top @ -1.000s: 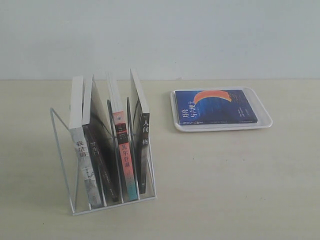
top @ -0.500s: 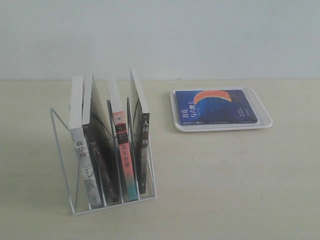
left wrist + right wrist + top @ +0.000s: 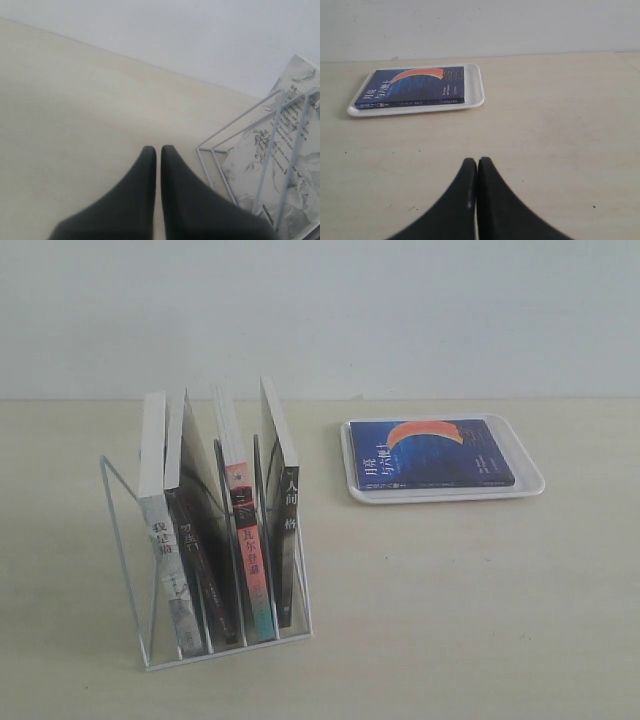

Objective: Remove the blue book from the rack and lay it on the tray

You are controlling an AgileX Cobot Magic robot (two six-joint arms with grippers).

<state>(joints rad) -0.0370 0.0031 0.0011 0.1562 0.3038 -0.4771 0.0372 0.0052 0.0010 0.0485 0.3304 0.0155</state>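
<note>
The blue book (image 3: 432, 453) lies flat, cover up, on the white tray (image 3: 527, 487) at the back right of the table; both also show in the right wrist view, blue book (image 3: 415, 86) on tray (image 3: 474, 95). The wire rack (image 3: 130, 570) stands at the left and holds several upright books. Neither arm shows in the exterior view. My left gripper (image 3: 158, 149) is shut and empty over bare table beside the rack (image 3: 235, 150). My right gripper (image 3: 477, 161) is shut and empty, well short of the tray.
The rack holds a grey-spined book (image 3: 170, 570), a dark one, a pink-and-teal-spined one (image 3: 247, 560) and a black-spined one (image 3: 287, 530). A pale wall runs behind the beige table (image 3: 450, 590).
</note>
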